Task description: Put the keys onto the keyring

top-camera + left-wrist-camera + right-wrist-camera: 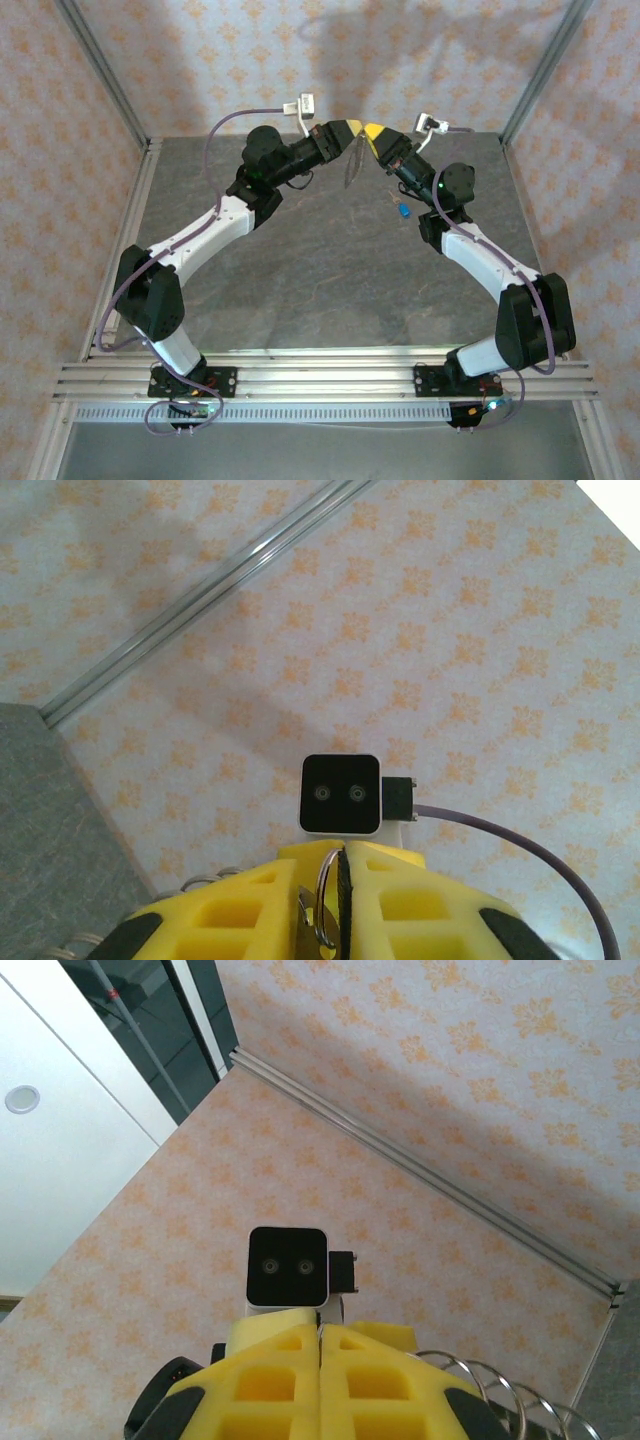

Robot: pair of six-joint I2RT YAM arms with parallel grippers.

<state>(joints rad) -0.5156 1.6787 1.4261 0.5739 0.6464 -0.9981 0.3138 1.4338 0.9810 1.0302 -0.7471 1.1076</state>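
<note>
Both arms are raised over the far part of the table, fingertips meeting. A thin silver keyring (323, 890) stands upright between my left gripper's (340, 865) yellow fingers, which are closing on it, with a flat silver metal piece (303, 925) beside it. In the top view the keyring (352, 166) dangles below the left gripper (352, 130) and right gripper (372, 132). My right gripper (320, 1335) is shut, a sliver of ring at its tip. A tiny blue-headed key (401, 211) lies on the table under the right arm.
The grey table (320, 290) is walled by patterned panels with aluminium posts (105, 75). Each wrist view faces the other arm's camera (340, 795). A row of silver metal loops (490, 1385) sits beside the right fingers.
</note>
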